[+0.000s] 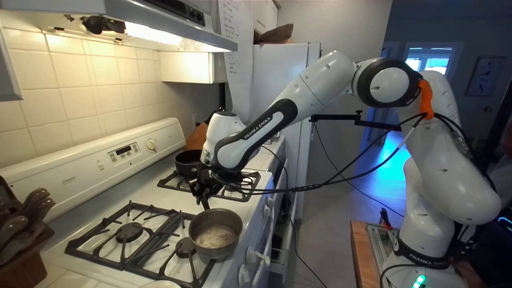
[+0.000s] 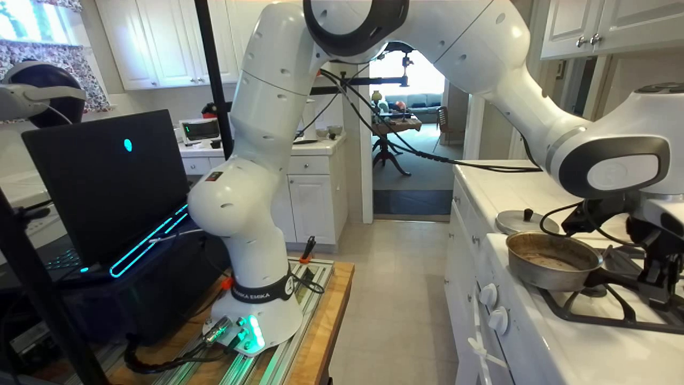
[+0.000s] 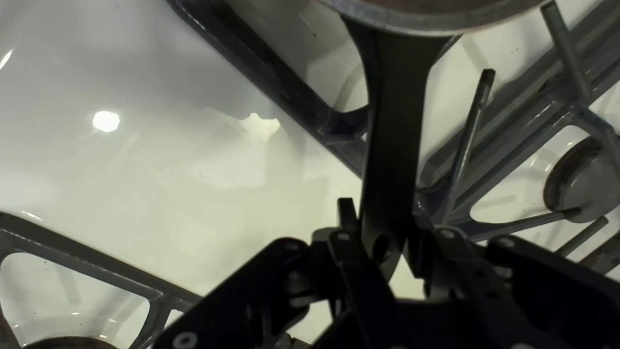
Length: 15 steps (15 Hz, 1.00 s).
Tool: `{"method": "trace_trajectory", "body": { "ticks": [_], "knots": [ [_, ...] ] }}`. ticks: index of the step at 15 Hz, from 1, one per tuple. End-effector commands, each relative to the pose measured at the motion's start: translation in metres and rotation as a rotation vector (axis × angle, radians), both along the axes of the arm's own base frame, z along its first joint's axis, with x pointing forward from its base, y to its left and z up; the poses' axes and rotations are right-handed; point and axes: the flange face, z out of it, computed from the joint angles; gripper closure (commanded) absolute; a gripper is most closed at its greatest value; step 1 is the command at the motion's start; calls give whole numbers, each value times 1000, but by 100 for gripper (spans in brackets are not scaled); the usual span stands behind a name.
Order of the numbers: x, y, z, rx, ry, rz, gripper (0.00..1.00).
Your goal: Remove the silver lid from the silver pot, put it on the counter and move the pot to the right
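The silver pot [image 1: 216, 232] sits over the front burner grate, partly past its front edge, in both exterior views [image 2: 553, 267]; I cannot tell whether it touches the grate. It is open on top, with a stained inside. Its dark handle [image 3: 395, 111] runs down between my fingers in the wrist view, where only the pot's rim [image 3: 426, 22] shows at the top. My gripper [image 3: 385, 228] is shut on the handle near its holed end; it also shows in both exterior views [image 1: 202, 195] [image 2: 660, 291]. The silver lid [image 2: 517, 221] lies knob up on the counter beyond the pot.
A black pot [image 1: 188, 163] stands on a back burner. Black grates [image 1: 132, 236] cover the white stove top. Stove knobs [image 2: 498, 320] line its front. A knife block [image 1: 24, 248] stands on the counter. A range hood [image 1: 176, 26] hangs above the stove.
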Motion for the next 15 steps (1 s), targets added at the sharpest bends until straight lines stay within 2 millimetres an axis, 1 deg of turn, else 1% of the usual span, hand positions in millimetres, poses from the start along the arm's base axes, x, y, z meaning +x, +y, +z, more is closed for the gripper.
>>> {"method": "trace_trajectory", "body": {
  "ticks": [1, 8, 12, 15],
  "knots": [
    [1, -7, 11, 13, -7, -17, 94],
    [-9, -31, 28, 29, -7, -52, 94],
    [-15, -44, 33, 37, -7, -99, 94],
    [-23, -57, 34, 40, -3, -142, 94]
  ]
}}
